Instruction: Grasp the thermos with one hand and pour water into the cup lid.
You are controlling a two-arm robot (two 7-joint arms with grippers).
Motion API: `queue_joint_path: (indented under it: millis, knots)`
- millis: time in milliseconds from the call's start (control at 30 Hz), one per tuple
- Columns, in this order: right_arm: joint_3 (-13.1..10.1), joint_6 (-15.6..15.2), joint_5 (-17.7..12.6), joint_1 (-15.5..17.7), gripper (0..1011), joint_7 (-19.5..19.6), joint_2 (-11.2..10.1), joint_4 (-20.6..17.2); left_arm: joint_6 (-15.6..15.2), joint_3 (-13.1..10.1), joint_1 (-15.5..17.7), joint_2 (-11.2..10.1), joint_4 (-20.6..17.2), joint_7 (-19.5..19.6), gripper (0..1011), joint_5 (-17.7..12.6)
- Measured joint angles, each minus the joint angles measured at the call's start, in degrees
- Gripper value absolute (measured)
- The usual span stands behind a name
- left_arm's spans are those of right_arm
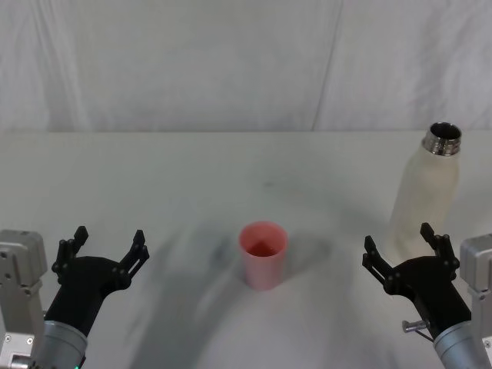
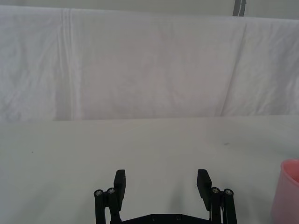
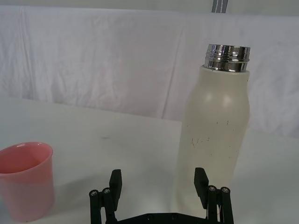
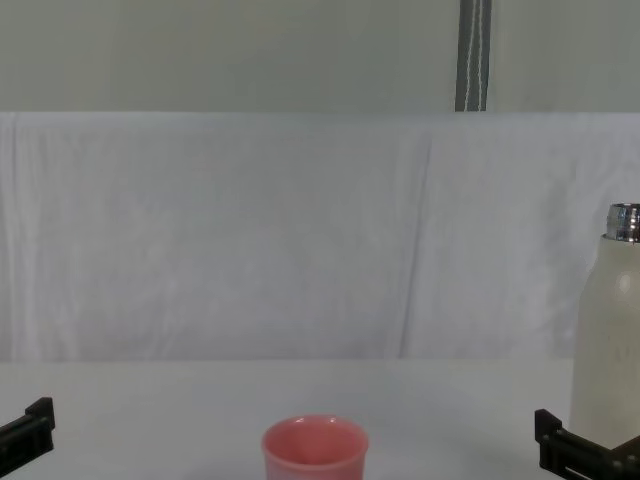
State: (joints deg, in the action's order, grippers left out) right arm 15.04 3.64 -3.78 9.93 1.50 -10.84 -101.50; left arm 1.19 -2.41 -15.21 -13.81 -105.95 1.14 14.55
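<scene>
Right gripper wide, just short of upright thermos; left gripper wide, idle.

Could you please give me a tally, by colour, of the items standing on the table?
Cream-white: 1, the thermos, uncapped.
Pink: 1, the cup lid, upright.
Total: 2.

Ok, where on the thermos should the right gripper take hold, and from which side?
Grip the thermos on its straight body below the rounded shoulders, probably about mid-height. It stands upright with the steel neck open, and the open right gripper sits just in front of it, so come in level from the robot's side. The cup lid stands apart to the left, out of the way.
</scene>
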Motion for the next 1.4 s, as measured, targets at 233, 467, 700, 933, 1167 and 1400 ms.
queue_joint_path:
  millis: [233, 467, 700, 933, 1167, 1400]
  knots:
    - [0.0, 0.0, 0.0, 0.0, 1001, 0.0, 0.0, 0.0, 0.0, 0.0, 0.0, 0.0, 0.0, 0.0, 1001, 0.0]
    - [0.0, 0.0, 0.0, 0.0, 1001, 0.0, 0.0, 0.0, 0.0, 0.0, 0.0, 0.0, 0.0, 0.0, 1001, 0.0]
    - [0.0, 0.0, 0.0, 0.0, 1001, 0.0, 0.0, 0.0, 0.0, 0.0, 0.0, 0.0, 0.0, 0.0, 1001, 0.0]
    - [0.0, 0.0, 0.0, 0.0, 1001, 0.0, 0.0, 0.0, 0.0, 0.0, 0.0, 0.0, 0.0, 0.0, 1001, 0.0]
    - [0.0, 0.0, 0.0, 0.0, 1001, 0.0, 0.0, 0.0, 0.0, 0.0, 0.0, 0.0, 0.0, 0.0, 1001, 0.0]
    - [-0.62, 0.0, -0.37, 0.28, 1001, -0.27, 0.24, -0.19, 0.0, 0.0, 0.0, 0.0, 0.0, 0.0, 1001, 0.0]
